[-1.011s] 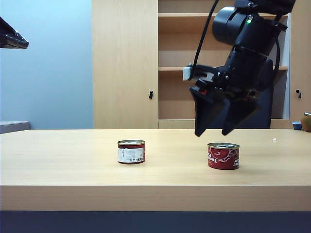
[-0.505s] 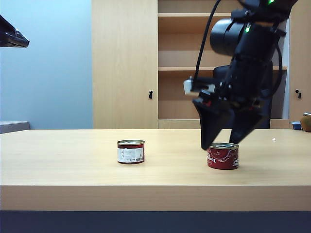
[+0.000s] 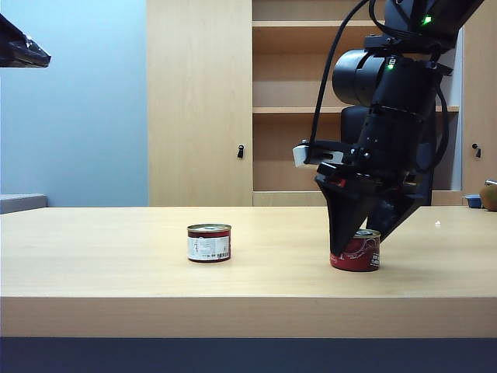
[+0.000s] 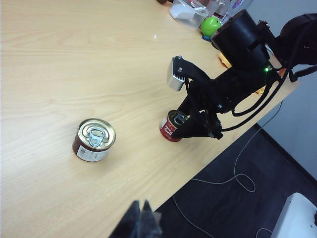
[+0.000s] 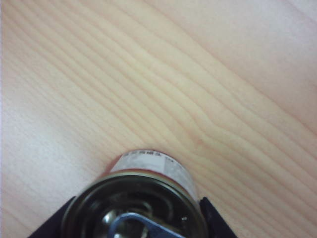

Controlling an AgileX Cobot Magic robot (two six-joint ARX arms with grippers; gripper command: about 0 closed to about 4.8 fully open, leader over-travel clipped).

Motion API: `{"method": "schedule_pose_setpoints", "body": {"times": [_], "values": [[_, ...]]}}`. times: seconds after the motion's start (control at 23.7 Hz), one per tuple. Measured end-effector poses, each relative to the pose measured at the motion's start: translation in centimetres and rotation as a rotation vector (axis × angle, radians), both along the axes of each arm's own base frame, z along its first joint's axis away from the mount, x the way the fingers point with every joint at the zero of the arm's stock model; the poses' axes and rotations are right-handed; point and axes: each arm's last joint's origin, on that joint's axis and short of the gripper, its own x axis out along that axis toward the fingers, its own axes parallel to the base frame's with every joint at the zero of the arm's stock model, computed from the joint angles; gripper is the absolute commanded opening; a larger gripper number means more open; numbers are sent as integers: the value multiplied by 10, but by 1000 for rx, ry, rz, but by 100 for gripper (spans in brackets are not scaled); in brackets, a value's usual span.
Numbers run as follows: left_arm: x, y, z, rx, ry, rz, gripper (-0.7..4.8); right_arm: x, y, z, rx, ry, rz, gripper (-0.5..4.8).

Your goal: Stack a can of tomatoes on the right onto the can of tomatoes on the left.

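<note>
**Desk:** Tomato cans first: how many, and where?

**Photographer:** Two. Both stand upright on the wooden table [image 3: 248,311], set back from its front edge. The left can [image 3: 210,242] shows a white label, with bare wood on every side. The right can [image 3: 356,250] is red and well apart from it. Open tabletop lies between the two.

**Desk:** And the grippers?

**Photographer:** Also two. The right gripper [image 3: 357,242] points down over the right can, one black finger on either side of it. Its wrist view shows the fingers [image 5: 49,220] flanking the can's lid. I cannot tell whether they are pressing the can or only bracketing it. The left gripper [image 3: 27,53] hangs high at the left, far from both cans. Its tips [image 4: 141,223] are dark and blurred in the wrist view, but they are together.

**Desk:** Room to move?

**Photographer:** Plenty across the middle. Clutter sits only at a far corner, including a green apple [image 4: 212,25]. Behind the table stand wooden cupboards [image 3: 199,101] and open shelves [image 3: 299,109].
</note>
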Motion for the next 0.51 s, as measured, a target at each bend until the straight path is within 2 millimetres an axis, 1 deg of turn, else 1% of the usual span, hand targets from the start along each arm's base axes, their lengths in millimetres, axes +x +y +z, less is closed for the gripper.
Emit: {"method": "schedule_pose_setpoints", "body": {"times": [0.08, 0.13, 0.17, 0.21, 0.25, 0.29, 0.34, 0.38, 0.42, 0.46, 0.51], "values": [[-1, 0, 1, 0, -5, 0, -2, 2, 6, 9, -4, -1, 11, 291], [-2, 0, 2, 1, -18, 3, -1, 7, 16, 26, 11, -38, 30, 291], [-3, 1, 4, 2, -28, 11, -1, 9, 24, 37, 30, -77, 46, 291], [-4, 4, 6, 13, -52, 47, -2, 12, 39, 54, 65, -146, 78, 291], [-4, 6, 8, 23, -66, 79, -2, 12, 49, 63, 84, -182, 101, 291], [-5, 9, 9, 39, -79, 128, -2, 14, 65, 70, 108, -221, 136, 291], [-6, 12, 10, 47, -87, 157, -2, 15, 76, 71, 119, -235, 157, 291], [-8, 14, 12, 53, -100, 187, -2, 17, 92, 67, 116, -233, 184, 292], [-9, 15, 13, 55, -106, 196, -2, 19, 99, 63, 109, -230, 193, 292], [-11, 16, 14, 57, -119, 204, -2, 22, 111, 55, 95, -219, 209, 292], [-12, 16, 15, 57, -123, 204, -1, 23, 115, 52, 91, -217, 216, 292]]}}
